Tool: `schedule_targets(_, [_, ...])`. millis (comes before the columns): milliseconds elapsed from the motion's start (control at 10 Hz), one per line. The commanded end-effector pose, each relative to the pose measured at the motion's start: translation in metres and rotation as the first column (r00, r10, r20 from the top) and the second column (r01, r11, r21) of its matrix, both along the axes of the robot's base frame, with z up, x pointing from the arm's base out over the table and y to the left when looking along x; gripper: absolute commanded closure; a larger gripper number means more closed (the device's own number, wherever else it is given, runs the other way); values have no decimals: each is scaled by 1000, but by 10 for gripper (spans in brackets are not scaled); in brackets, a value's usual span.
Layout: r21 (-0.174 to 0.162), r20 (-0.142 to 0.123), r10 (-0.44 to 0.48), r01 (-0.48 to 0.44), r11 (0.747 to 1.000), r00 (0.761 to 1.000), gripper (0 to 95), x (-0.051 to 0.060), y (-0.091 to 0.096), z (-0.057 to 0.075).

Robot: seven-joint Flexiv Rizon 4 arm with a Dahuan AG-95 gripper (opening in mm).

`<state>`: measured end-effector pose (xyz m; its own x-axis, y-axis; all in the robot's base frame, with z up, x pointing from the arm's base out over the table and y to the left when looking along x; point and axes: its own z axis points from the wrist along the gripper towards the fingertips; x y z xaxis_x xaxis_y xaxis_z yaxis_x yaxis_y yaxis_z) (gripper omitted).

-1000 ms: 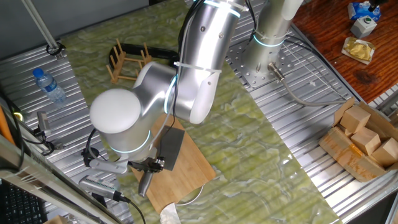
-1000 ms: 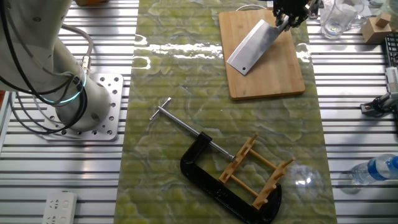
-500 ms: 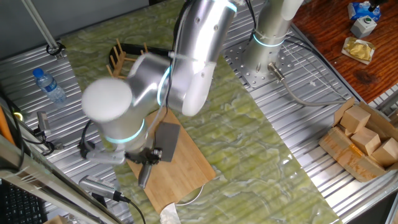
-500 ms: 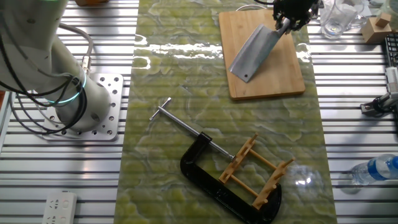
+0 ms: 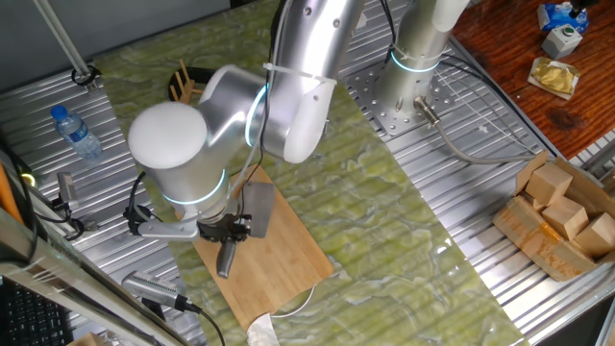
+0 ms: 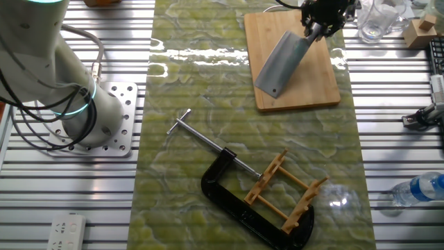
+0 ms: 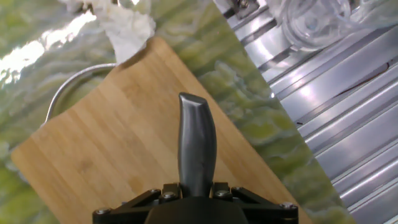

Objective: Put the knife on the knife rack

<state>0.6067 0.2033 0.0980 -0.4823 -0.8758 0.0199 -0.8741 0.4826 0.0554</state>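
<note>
The knife point(image 6: 279, 62) is a cleaver with a broad grey blade and a slim silver handle point(image 7: 196, 144). My gripper point(image 6: 321, 22) is shut on the handle and holds the cleaver lifted above the bamboo cutting board point(image 6: 319, 76), blade pointing away from the hand. In one fixed view the gripper point(image 5: 233, 232) and the blade point(image 5: 258, 210) show below the arm's big joint. The knife rack point(image 6: 286, 192), light-brown dowel pegs on a frame, stands at the near end of the green mat, inside the black C-clamp point(image 6: 239, 205). In one fixed view the rack point(image 5: 184, 86) is mostly hidden behind the arm.
A clear glass point(image 6: 374, 21) and wooden blocks point(image 6: 422, 28) stand right of the board. A water bottle point(image 6: 420, 189) stands near the rack. A white crumpled cloth point(image 7: 127, 25) and a round metal rim point(image 7: 68, 87) lie by the board's end. The robot base point(image 6: 94, 118) is on the left.
The cleaver has moved with my gripper: the blade swung to point more steeply along the board. The arm's elbow has shifted slightly. The rack and clamp have not moved.
</note>
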Motion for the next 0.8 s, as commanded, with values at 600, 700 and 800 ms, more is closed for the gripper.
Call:
schedule_targets(600, [-22, 7, 109, -109, 994, 994, 950, -9, -13, 12])
schedule_targets(700, [-31, 8, 129, -129, 991, 992, 950, -9, -15, 16])
schedule_targets(800, [-35, 8, 140, -140, 990, 990, 950, -9, -16, 18])
